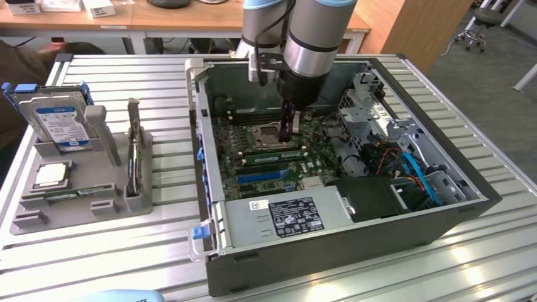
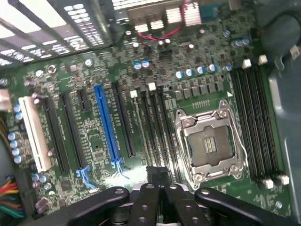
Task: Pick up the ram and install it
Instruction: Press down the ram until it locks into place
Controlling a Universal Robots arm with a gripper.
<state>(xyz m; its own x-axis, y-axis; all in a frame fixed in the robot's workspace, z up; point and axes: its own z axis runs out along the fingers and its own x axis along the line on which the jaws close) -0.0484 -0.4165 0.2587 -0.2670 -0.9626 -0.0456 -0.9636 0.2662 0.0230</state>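
My gripper (image 1: 290, 135) hangs inside the open computer case (image 1: 251, 258), just above the motherboard beside the empty processor socket (image 1: 266, 134). Its black fingers (image 2: 149, 200) are shut together over the long black memory slots (image 2: 157, 136) next to the socket (image 2: 209, 141). Nothing is held at the fingertips. A narrow green ram stick (image 1: 71, 194) lies in the slot behind the empty front one of the grey tray (image 1: 50, 220). Green strips (image 1: 270, 154) sit in slots just in front of the socket.
On the tray stand a hard drive (image 1: 59, 119) with a blue-and-white label, a square silver processor (image 1: 50, 175) and an upright card (image 1: 134, 157). The case holds a power supply (image 1: 285, 217), a drive cage (image 1: 369, 100) and cables (image 1: 415, 173). A person's sleeve (image 1: 17, 69) is at the exterior view's left.
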